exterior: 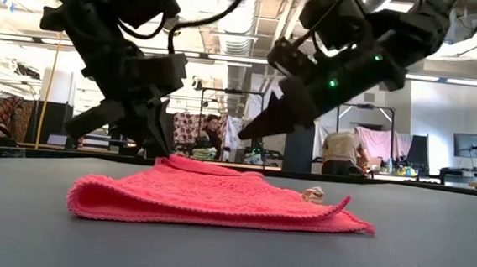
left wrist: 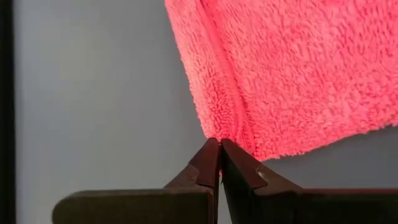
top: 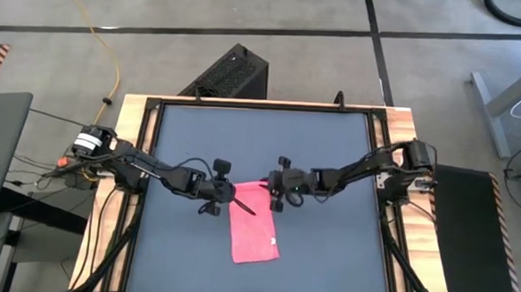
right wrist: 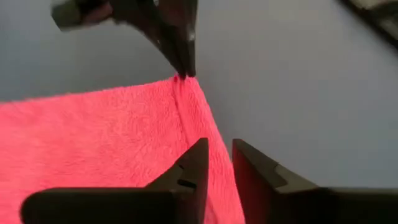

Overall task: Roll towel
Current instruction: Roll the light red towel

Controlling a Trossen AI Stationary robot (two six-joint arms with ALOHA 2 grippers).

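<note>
The pinkish-red towel [top: 253,224] lies folded into a narrow rectangle on the dark tabletop, its long side running near to far. Its small tag [exterior: 313,192] sits at the near right. My left gripper [left wrist: 219,143] is shut at the towel's far left corner; it also shows in the high view [top: 244,205] and the low view [exterior: 163,149]. My right gripper [right wrist: 217,146] is slightly open. It hovers over the towel's far edge near the right corner [exterior: 242,136] and touches nothing I can see. My left gripper pinches the towel's far left corner [left wrist: 231,132] between its two fingertips. It comes slanting down from the table's left. A raised ridge of cloth [right wrist: 181,102] runs away from the tips. The corner stands a little above the table [exterior: 173,159], and the rest of the towel lies flat.
Bare dark tabletop [top: 189,142] surrounds the towel on all sides, inside a wooden frame [top: 146,104]. A black box [top: 233,73] stands on the floor beyond the far edge. People [exterior: 338,149] show in the room behind the table.
</note>
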